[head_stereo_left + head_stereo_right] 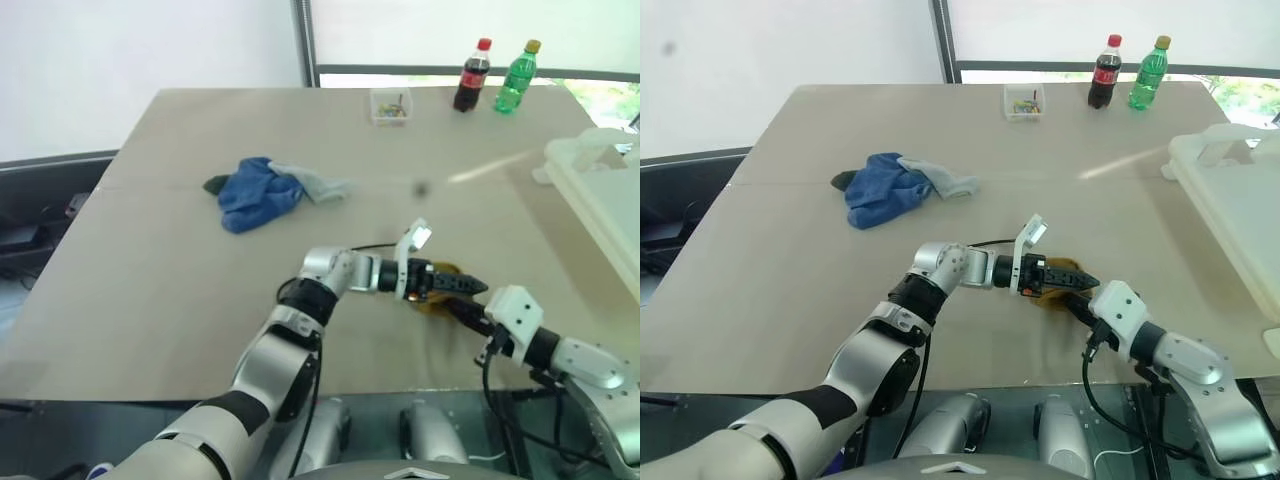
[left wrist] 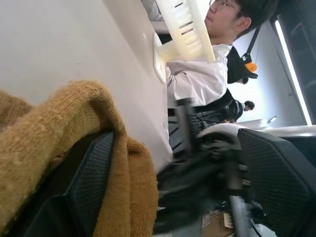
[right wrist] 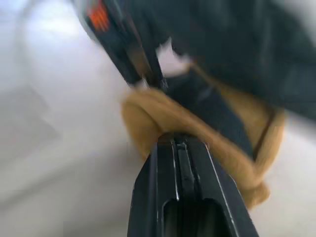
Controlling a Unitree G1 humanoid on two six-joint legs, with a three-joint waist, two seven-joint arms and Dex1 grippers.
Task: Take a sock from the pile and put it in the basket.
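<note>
You had the broad beige table [image 1: 150, 260] before you, and the large pale white plastic basket [image 1: 1230, 190] sat on its far right side, well apart from both arms. The pile [image 1: 262, 190], a loose heap of mostly blue socks with a light grey one trailing off its right edge, lay near the table's middle, well to the left of where your grippers met. The thing that mattered was smaller and nearer: a mustard-yellow knitted sock [image 3: 197, 128], bunched on the table just in front of you, between the two grippers.

Your right gripper [image 3: 183, 145] had its black fingers pressed together on a fold of that sock, so it held the fabric from the near right side. Your left gripper [image 1: 462, 286] reached in from the left, pointing across towards the right one, with its fingers [image 2: 94, 173] spread wide; in the left wrist view the yellow knit draped over one of them, and the other stood clear of it.

So the sock lay at the tips of both, but only the right arm had a hold, and that arm was also the nearer to the basket. I judged the coming move to turn on that: the basket lay to the right and further out from the sock, on the holding arm's own side.
</note>
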